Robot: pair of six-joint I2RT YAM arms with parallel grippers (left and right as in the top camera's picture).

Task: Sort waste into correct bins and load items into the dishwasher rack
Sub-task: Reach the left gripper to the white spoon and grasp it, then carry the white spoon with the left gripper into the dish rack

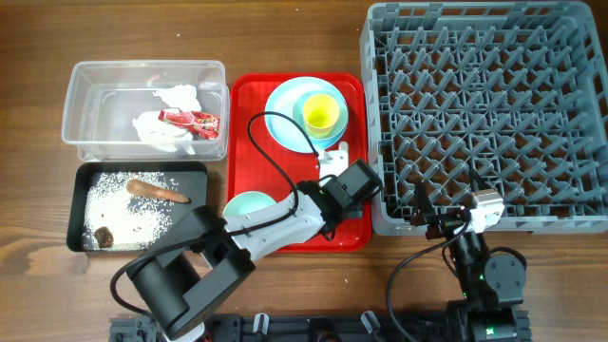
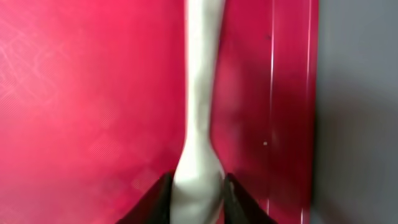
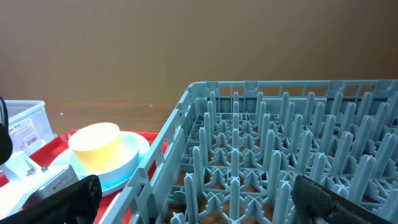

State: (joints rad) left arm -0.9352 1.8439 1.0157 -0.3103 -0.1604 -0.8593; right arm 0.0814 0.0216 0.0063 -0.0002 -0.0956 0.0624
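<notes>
White plastic spoon (image 2: 199, 124) in left claw (image 2: 197, 190), contact clear from wrist view only

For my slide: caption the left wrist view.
Left end effector grips the white plastic spoon, red tray behind it.

The counter (image 1: 38, 28) is brown wood with a visible grain and a dull finish. The red tray (image 2: 93, 93) is smooth, glossy plastic that catches streaks of light. The white spoon (image 2: 200, 93) looks like smooth plastic with a soft sheen. The grey rack (image 1: 484, 95) is matt moulded plastic. The tub (image 1: 81, 85) is clear plastic, the black tray (image 1: 76, 209) dull. The napkins (image 1: 161, 128) are crumpled paper, and the red wrapper (image 1: 190, 120) is shiny.
</notes>
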